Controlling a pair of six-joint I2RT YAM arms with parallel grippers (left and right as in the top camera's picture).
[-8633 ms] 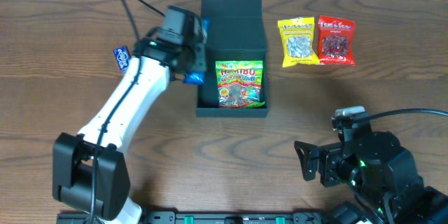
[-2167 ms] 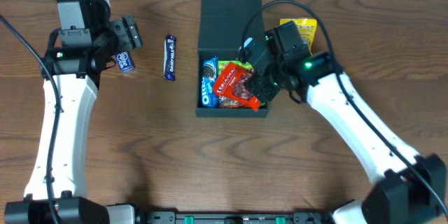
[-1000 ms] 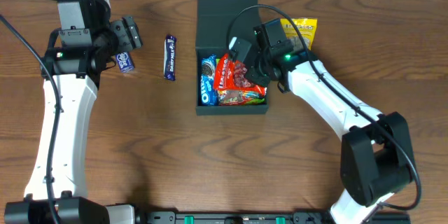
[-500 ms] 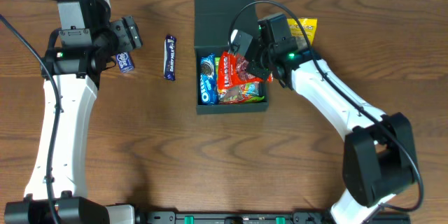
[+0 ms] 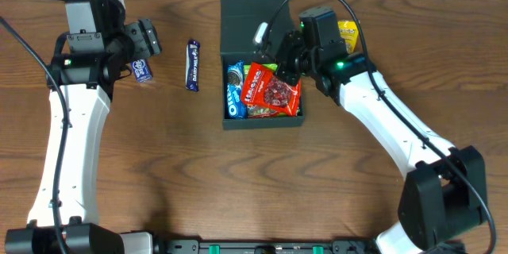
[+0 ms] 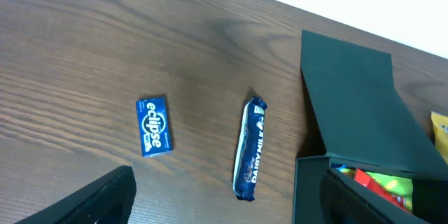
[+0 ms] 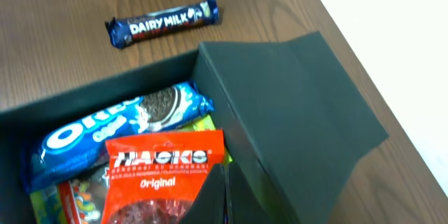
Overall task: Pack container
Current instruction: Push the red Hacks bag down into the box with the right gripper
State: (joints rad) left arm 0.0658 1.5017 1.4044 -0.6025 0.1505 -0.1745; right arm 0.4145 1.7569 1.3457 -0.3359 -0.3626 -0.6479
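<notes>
The container (image 5: 262,121) is a dark teal box, its flap lid (image 5: 252,17) open toward the back. Inside lie an Oreo packet (image 5: 235,90) at the left and a red Hacks packet (image 5: 272,91) on top of a colourful gummy bag. My right gripper (image 5: 281,58) hovers over the box's back right corner, shut, its tips (image 7: 222,182) at the red packet's (image 7: 157,175) edge with nothing seen between them. Beside them are the Oreo packet (image 7: 119,122) and the lid (image 7: 294,91). My left gripper (image 5: 148,38) stands open, high above the table at the far left.
A Dairy Milk bar (image 5: 193,64) lies left of the box, and a small blue Eclipse packet (image 5: 141,70) lies further left. Both show in the left wrist view: the Dairy Milk bar (image 6: 250,148) and the Eclipse packet (image 6: 154,126). A yellow packet (image 5: 348,35) is half hidden behind the right arm.
My right gripper has drawn back toward the lid, staying shut. The red packet has settled flatter over the other snacks. The left arm has not moved.
</notes>
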